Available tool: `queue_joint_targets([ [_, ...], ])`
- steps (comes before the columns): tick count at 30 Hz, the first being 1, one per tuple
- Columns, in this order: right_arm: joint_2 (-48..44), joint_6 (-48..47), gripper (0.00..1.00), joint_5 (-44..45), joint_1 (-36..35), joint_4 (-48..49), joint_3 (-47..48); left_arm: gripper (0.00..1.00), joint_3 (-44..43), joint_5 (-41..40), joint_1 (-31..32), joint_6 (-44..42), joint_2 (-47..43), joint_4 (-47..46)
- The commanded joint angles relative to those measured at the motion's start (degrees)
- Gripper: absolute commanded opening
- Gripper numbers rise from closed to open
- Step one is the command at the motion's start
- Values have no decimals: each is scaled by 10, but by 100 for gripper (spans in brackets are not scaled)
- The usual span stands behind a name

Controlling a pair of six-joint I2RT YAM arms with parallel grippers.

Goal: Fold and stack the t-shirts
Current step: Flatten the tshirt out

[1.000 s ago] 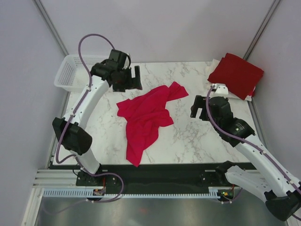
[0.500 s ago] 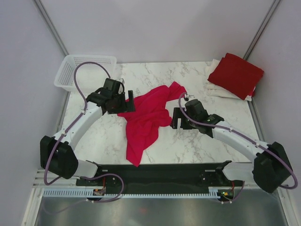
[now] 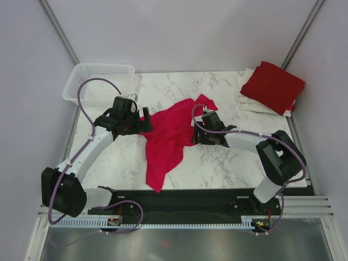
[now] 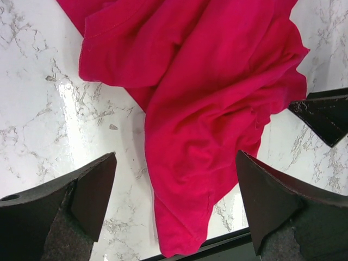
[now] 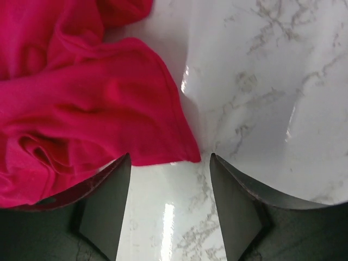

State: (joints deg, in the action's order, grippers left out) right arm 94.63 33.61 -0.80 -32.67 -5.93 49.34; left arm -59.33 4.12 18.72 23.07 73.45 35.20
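At the middle of the worktop (image 3: pixel 228 157) you have the bright crimson t-shirt (image 3: pixel 166 138), crumpled and unfolded. It trails from about 1 o'clock down to 7 o'clock, and its lower end lies close to the near edge.

Your left tool (image 3: pixel 144 122) sits at the shirt's 9 o'clock side with its jaws spread wide. In the left wrist view a bunched fold of crimson cloth lies in the gap between them, and neither finger is pressing on it.

Your right tool (image 3: pixel 196 134) is at the shirt's 3 o'clock side, low over the marble. Its jaws stand apart, narrower than the left pair. In the right wrist view a corner of the shirt's hem lies just between the fingertips, and the cloth is not pinched.

Toward 2 o'clock, in the far right corner, the darker red t-shirt (image 3: pixel 273 86) lies folded flat on top of the pale folded shirts (image 3: pixel 252 103), whose edges show beneath it at its 7 o'clock side. This stack is well apart from both tools.

Toward 10 o'clock, the white mesh basket (image 3: pixel 81 81) stands at the far left corner.
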Motion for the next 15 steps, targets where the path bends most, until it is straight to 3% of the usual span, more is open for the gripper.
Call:
queue_joint_targets([
  [1,22,9,67,-10,1,49,18,98,11,16,-4,-14,-17,-31],
  [3,33,10,65,-13,1,54,14,98,13,17,-4,-14,-17,-34],
  [6,41,11,54,-17,1,70,5,97,16,19,-4,-14,-12,-39],
  [9,39,9,26,-35,1,77,-6,97,17,21,-6,-13,-6,-43],
  [10,33,9,4,-38,1,73,-11,97,13,24,-6,-12,-3,-44],
  [12,-6,7,0,-23,1,44,-21,96,6,24,-8,-9,-3,-44],
  [14,-59,7,0,57,1,-40,-28,96,-14,22,-8,-8,-9,-43],
  [15,-132,13,0,97,1,-76,-34,96,-23,21,-8,-7,-12,-44],
])
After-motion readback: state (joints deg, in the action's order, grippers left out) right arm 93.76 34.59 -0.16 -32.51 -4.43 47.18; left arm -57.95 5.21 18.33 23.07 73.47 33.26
